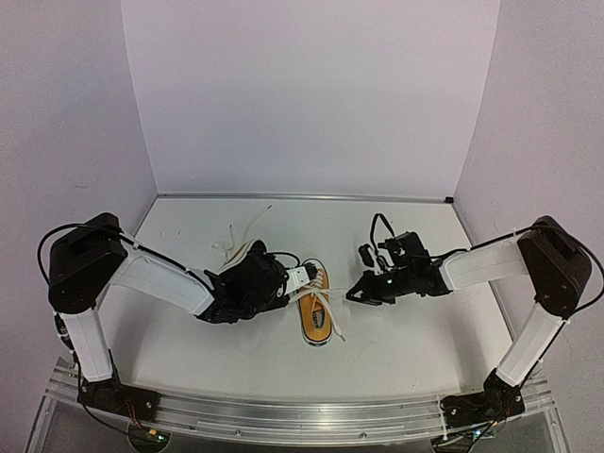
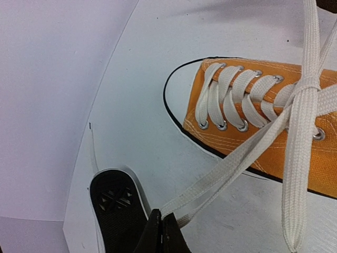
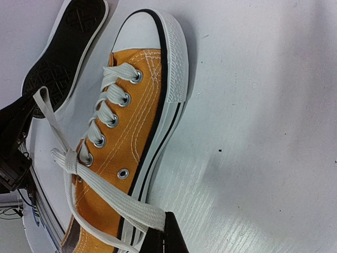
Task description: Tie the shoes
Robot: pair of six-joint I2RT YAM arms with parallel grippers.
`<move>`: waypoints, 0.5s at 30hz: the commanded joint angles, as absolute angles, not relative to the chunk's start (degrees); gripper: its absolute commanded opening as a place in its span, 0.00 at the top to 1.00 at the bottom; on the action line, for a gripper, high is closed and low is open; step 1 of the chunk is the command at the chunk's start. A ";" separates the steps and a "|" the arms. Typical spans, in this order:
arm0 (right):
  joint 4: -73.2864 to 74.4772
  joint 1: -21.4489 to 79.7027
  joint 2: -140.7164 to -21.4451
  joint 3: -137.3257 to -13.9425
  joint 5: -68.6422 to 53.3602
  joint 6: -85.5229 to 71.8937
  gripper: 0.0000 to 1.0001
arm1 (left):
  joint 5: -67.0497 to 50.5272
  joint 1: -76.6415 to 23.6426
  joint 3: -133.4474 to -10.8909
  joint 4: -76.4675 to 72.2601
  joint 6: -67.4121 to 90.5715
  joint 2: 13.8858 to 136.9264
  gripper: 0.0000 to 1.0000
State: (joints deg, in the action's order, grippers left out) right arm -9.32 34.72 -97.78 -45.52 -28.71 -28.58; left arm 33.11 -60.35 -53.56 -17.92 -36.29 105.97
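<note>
Fingers of the left gripper (image 2: 161, 231) are clamped on a white lace (image 2: 226, 168) at the bottom of its wrist view — right gripper (image 3: 166, 232) pinches another strand (image 3: 124, 204) the same way. Orange shoe (image 1: 315, 307) sits mid-frame from above, black-soled shoe (image 2: 117, 211) sole-up just left of it.

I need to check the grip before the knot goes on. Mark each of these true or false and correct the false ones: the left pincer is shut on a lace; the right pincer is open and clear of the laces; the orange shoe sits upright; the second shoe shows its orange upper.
1. The left pincer is shut on a white lace of the orange shoe. True.
2. The right pincer is open, clear of the laces. False: it is shut on the other lace.
3. The orange shoe sits upright, laces facing up. True.
4. The second shoe shows its orange upper. False: its black sole faces the cameras.
</note>
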 commanded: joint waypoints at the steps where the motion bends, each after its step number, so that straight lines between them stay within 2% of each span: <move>1: -6.55 34.02 -97.83 -45.45 -26.46 -28.15 1.00 | 30.27 -59.02 -55.29 -12.39 -25.81 103.23 1.00; 8: -6.52 34.01 -97.48 -45.24 -26.28 -28.17 1.00 | 21.31 -56.32 -55.55 -7.81 -5.30 100.90 1.00; 15: -6.54 34.04 -97.39 -45.19 -26.23 -28.21 1.00 | 18.97 -52.47 -52.57 -10.21 11.32 98.56 1.00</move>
State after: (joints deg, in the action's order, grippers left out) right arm -9.10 34.65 -97.78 -45.52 -28.42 -28.58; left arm 18.38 -55.91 -53.65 -10.46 -2.68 102.39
